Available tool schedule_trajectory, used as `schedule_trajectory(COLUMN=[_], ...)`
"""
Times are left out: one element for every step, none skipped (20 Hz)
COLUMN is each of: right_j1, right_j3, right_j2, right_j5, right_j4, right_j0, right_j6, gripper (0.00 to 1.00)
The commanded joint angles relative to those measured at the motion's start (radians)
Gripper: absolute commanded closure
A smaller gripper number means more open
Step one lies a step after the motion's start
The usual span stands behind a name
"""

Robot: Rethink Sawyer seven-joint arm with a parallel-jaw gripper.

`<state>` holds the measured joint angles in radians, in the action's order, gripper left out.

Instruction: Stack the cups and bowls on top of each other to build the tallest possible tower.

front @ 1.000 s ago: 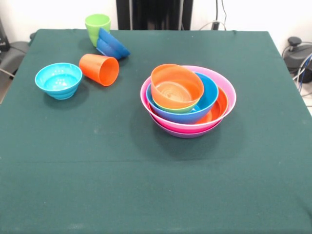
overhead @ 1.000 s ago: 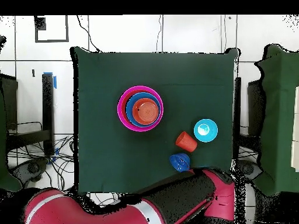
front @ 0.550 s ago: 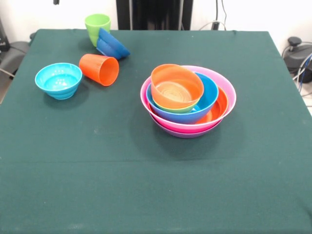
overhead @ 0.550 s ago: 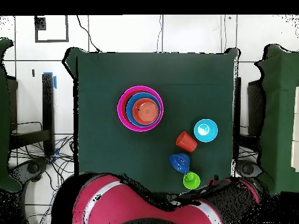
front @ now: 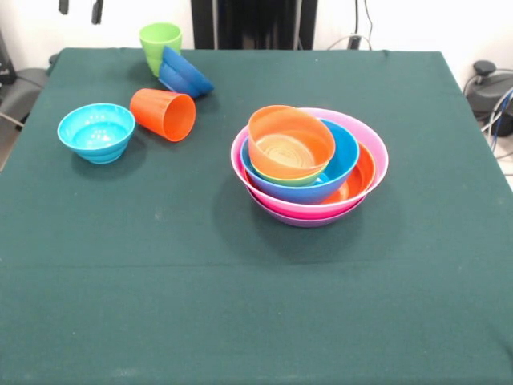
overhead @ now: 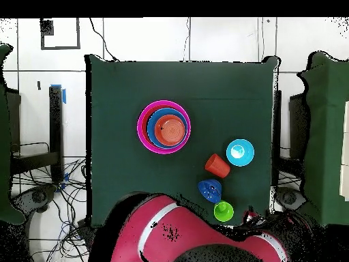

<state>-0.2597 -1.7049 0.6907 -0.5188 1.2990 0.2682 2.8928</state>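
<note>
The tower (front: 309, 168) stands on the green table (front: 256, 305) as a nest of bowls: a small orange bowl (front: 290, 143) sits tilted on top, over a lime green rim, inside a large blue bowl (front: 341, 156), inside a large orange one, inside the pink bowl (front: 377, 156), with a purple rim showing at the very bottom. From above, the same tower (overhead: 163, 127) reads only as rings, pink outermost, then blue, then orange in the middle; the tilt, the green rim and the purple base do not show there. Away from the tower, toward the robot's side of the table, lie the loose pieces. The orange cup (front: 163, 114) lies on its side, mouth toward the tower; beside it, farther from the tower, the light blue bowl (front: 96, 132) sits upright. The dark blue bowl (front: 184, 74) leans against the upright lime green cup (front: 160, 46), touching it. In the front view only two dark tips of the gripper (front: 79, 9) show at the top edge, above and to the left of the green cup, spaced apart with nothing between them. The overhead view shows instead the red arm (overhead: 170, 235) bulking over the table edge near the green cup (overhead: 223, 211), and the dark gripper fingers beside the cup.
</note>
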Motion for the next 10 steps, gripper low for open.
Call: schedule_trajectory(right_j1=[0.06, 0.066, 0.075, 0.083, 0.092, 0.1, 0.105, 0.108, 0.112, 0.114], right_j3=[0.003, 0.004, 0.01, 0.013, 0.016, 0.019, 0.024, 0.026, 0.027, 0.027], right_j2=[-0.19, -0.187, -0.188, -0.185, -0.182, -0.18, -0.176, -0.17, -0.164, -0.158], right_j5=[-0.111, -0.124, -0.134, -0.147, -0.16, -0.173, -0.177, -0.18, -0.183, -0.186], right_j4=[-0.149, -0.165, -0.172, -0.181, -0.19, -0.199, -0.2, -0.205, -0.21, -0.218], right_j0=[0.018, 0.024, 0.028, 0.034, 0.04, 0.046, 0.043, 0.04, 0.036, 0.031], right_j6=[-0.41, -0.437, -0.449, -0.468, -0.487, -0.505, -0.511, -0.517, -0.522, -0.532], gripper=[0.0, 0.0, 0.0, 0.0, 0.0, 0.0, 0.0, 0.0, 0.0, 0.0])
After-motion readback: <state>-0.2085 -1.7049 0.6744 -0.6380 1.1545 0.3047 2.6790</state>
